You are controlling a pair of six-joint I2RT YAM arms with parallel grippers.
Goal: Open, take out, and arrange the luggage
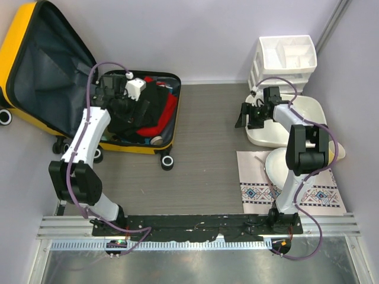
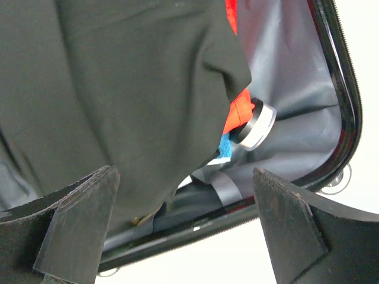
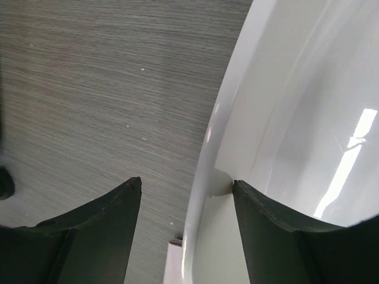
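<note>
Luggage [image 1: 41,71] open but clothes all inside; I've got left hand [image 2: 183,174] spread wide over black garment [image 2: 118,89], right hand [image 3: 187,182] apart beside white basin [image 3: 296,118], both empty.

One luggage [image 1: 23,65] lies open. Below the left gripper [image 2: 183,183] it holds one black garment [image 2: 118,89], one red garment [image 1: 169,109] and one silver-rimmed round object [image 2: 257,124]. Around the right gripper [image 3: 186,184] are one white basin [image 1: 308,109], one round white dish [image 1: 277,168], one drawer organizer [image 1: 284,56] and one patterned mat [image 1: 260,192].
</note>
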